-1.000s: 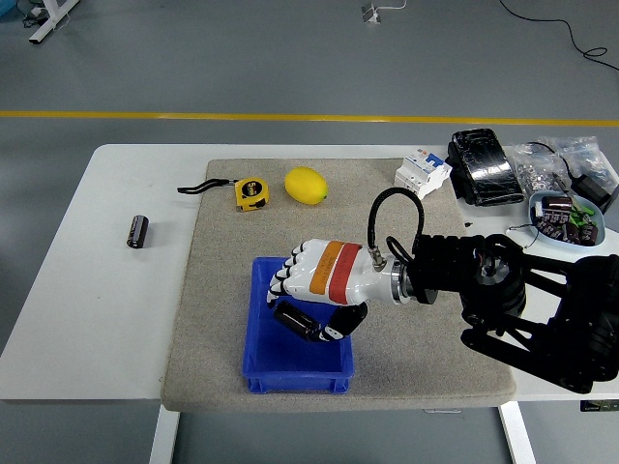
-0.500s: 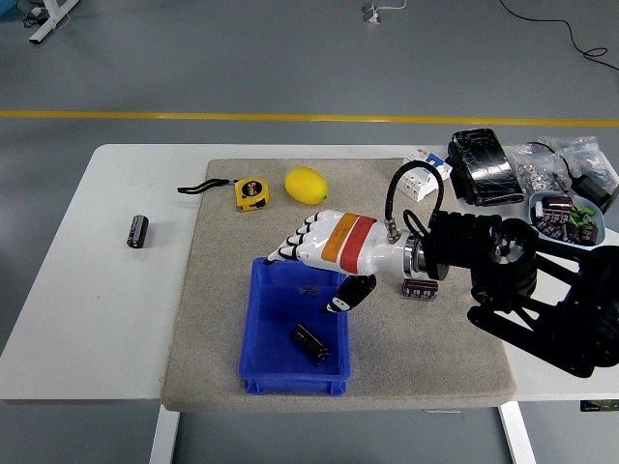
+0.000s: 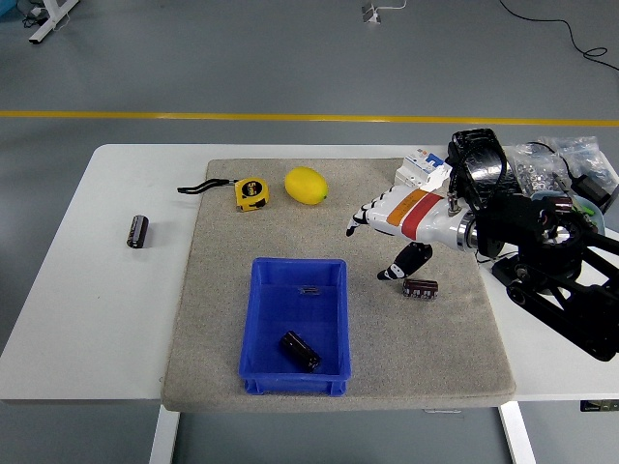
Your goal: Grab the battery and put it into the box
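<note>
Battery point(image 3: 300, 350): lies inside the blue box point(image 3: 263, 319), on its floor toward the near right corner, set at a diagonal, free of any hand. A second battery point(image 3: 139, 231) lies on the bare white bench point(image 3: 116, 300) near the left edge, well apart from the box.

Box: sits on the grey mat point(image 3: 222, 290), at the mat's near edge, left of its centre.

Right hand point(image 3: 392, 237): hovers over the right part of the mat, beyond and to the right of the box, apart from it. Fingers are spread and relaxed, thumb hanging down; it grips nothing. The black arm comes in from the bench's right edge. No left hand is in view.

Other items on the mat: a small dark maroon component point(image 3: 420, 287) lies just below the thumb, not touching it; a yellow tape measure point(image 3: 251, 192) with a black strap and a lemon point(image 3: 306, 185) sit near the far edge; a white circuit breaker point(image 3: 423, 172) sits at the far right corner.

Bench, far right corner: a black wrapped block point(image 3: 481, 164), clear bags of small parts point(image 3: 542, 164) and a bowl point(image 3: 571, 215) of components, partly hidden by the arm.
</note>
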